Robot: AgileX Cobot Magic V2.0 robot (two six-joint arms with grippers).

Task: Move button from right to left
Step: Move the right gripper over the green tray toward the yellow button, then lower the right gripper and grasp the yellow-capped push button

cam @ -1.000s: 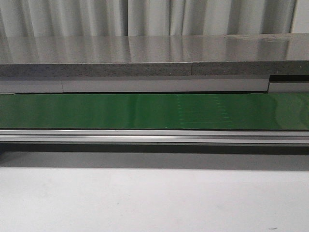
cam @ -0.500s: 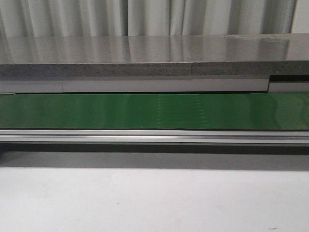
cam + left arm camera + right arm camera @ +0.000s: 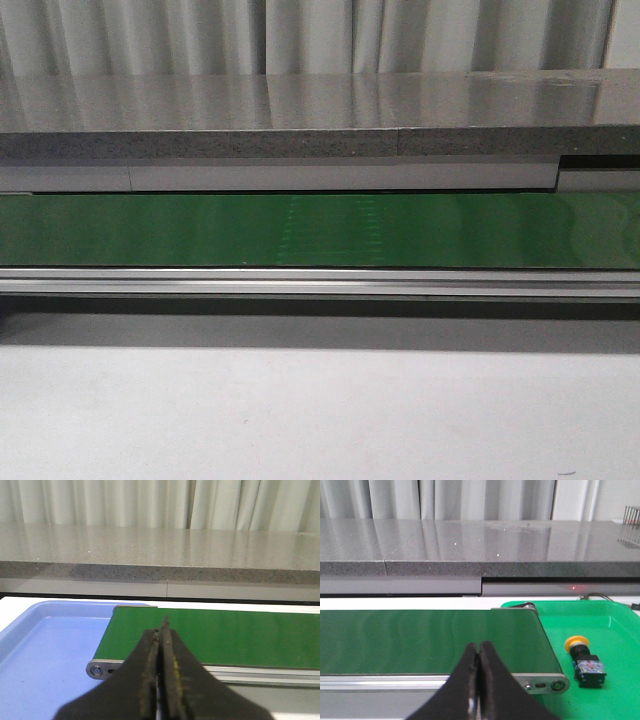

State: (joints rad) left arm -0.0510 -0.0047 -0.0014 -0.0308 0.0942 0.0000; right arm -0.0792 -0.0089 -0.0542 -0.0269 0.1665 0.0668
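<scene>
The button (image 3: 584, 660), with a yellow-orange head and a black boxy body, lies on its side in the green tray (image 3: 620, 630) just past the right end of the green conveyor belt (image 3: 430, 640). My right gripper (image 3: 479, 652) is shut with nothing in it, over the belt's near rail, well to the left of the button. In the left wrist view my left gripper (image 3: 162, 635) is shut and empty, near the belt's left end (image 3: 100, 669). The front view shows the belt (image 3: 320, 230) but neither gripper nor the button.
A blue tray (image 3: 45, 655) sits beyond the left end of the belt. A grey stone counter (image 3: 300, 115) runs along behind the belt, with curtains behind it. A pale tabletop (image 3: 320, 420) lies in front of the belt's aluminium rail (image 3: 320, 282).
A faint light pattern on the belt surface has shifted leftward across the front view. Nothing else differs; no gripper enters that view.
</scene>
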